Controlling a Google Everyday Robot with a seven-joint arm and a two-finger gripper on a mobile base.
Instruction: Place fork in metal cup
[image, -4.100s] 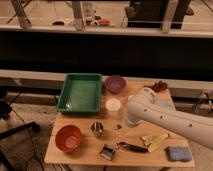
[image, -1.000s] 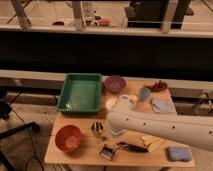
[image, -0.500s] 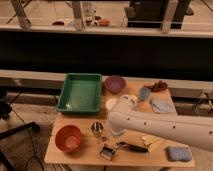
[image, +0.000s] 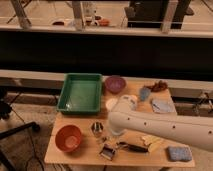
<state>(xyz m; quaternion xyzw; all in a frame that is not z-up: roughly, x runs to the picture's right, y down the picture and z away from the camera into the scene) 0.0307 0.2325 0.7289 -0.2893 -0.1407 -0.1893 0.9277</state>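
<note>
Wooden table (image: 80, 152) carried the metal cup (image: 96, 129), just left of the end effector (image: 116, 131), whose finger state I could not tell. No fork could be made out.

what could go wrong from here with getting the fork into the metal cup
1. The gripper hangs just right of the metal cup; a sideways move might tip the cup.
2. I cannot make out the fork for certain; near the cup lie a dark-handled tool and a square metal object, so a wrong pick is possible.
3. The arm covers much of the table, hiding things beneath it.
</note>
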